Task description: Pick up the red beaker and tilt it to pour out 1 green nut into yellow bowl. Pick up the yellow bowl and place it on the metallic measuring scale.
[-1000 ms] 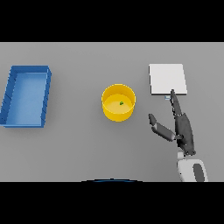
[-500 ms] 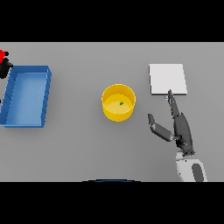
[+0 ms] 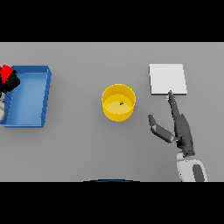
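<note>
The yellow bowl [image 3: 118, 103] stands mid-table with one green nut [image 3: 121, 103] inside. The metallic measuring scale [image 3: 167, 78] is a pale square plate to its right. My right hand [image 3: 181, 130] lies open on the table in front of the scale, fingers straight and pointing at the scale's near edge, thumb spread toward the bowl. My left hand [image 3: 12, 82] shows at the far left edge, shut on the red beaker [image 3: 5, 71], over the left rim of the blue tray. Most of the beaker is cut off by the view's edge.
A blue rectangular tray [image 3: 27, 97] lies at the far left. Open grey table separates it from the bowl.
My left hand with the red beaker has come into view at the left edge and moved right, to the blue tray's left rim. My right hand and the bowl have not moved.
</note>
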